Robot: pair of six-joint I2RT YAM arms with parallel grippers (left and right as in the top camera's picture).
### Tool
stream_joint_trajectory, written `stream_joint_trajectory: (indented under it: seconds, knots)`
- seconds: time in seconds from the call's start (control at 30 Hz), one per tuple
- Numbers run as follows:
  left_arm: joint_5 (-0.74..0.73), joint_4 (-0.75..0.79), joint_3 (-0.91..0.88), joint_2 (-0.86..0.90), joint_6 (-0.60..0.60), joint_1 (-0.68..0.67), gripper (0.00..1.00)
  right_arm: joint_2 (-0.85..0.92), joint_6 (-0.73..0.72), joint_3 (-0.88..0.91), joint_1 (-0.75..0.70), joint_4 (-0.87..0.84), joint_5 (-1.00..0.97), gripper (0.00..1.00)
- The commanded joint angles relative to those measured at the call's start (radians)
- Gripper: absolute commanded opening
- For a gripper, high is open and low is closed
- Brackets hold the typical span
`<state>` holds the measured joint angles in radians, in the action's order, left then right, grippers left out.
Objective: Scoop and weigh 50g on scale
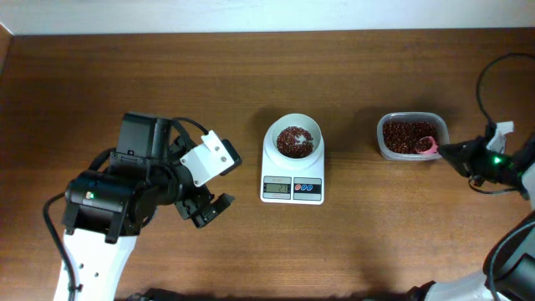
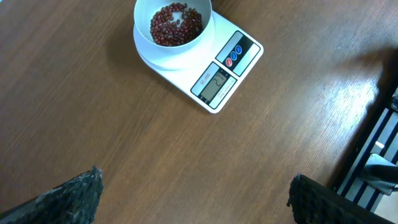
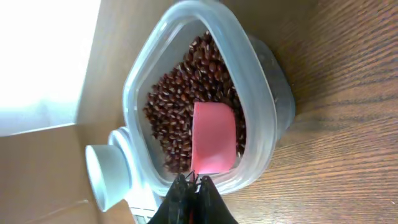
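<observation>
scale (image 1: 292,171) sits mid-table, its bowl (image 1: 311,127) holding beans (image 1: 294,141); our right gripper (image 3: 191,182) is pinched on the scoop (image 3: 213,137) lying in the tub (image 3: 268,118); left gripper (image 1: 205,209) gapes, idle, left of the scale; we should take a small scoop, lift level, tip slowly

We see the small white scale (image 1: 292,171) sitting level. Its round bowl (image 1: 311,130), at twelve o'clock from the display (image 1: 277,188), holds red beans (image 1: 294,141).
</observation>
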<state>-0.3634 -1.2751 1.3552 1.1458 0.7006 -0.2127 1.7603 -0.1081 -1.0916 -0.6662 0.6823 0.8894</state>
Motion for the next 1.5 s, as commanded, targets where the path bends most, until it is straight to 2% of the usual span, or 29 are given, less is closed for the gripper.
stream_joint_trajectory:
  seconds: [0.0,0.17,0.53,1.07,1.13,1.37,1.47]
  knots:
    - [-0.014,0.001,-0.008,-0.004,0.019,0.006,0.99,0.013,0.007,0.020,-0.026,0.008,0.125,0.04]
    - [-0.014,0.001,-0.007,-0.004,0.019,0.006,0.99,0.013,0.049,0.020,-0.027,0.009,0.263,0.04]
    - [-0.014,0.001,-0.007,-0.004,0.019,0.006,0.99,0.013,0.048,0.020,-0.011,0.009,0.428,0.04]
    - [-0.014,0.001,-0.007,-0.004,0.019,0.006,0.99,0.013,0.039,0.020,0.392,0.008,0.450,0.04]
    - [-0.014,0.001,-0.007,-0.004,0.019,0.006,0.99,0.013,0.011,0.020,0.428,-0.007,0.450,0.04]
    - [-0.014,0.001,-0.007,-0.004,0.019,0.006,0.99,0.013,-0.249,0.020,0.575,-0.295,0.438,0.04]
    - [-0.014,0.001,-0.007,-0.004,0.019,0.006,0.99,0.013,-0.298,0.020,0.619,-0.365,0.404,0.04]
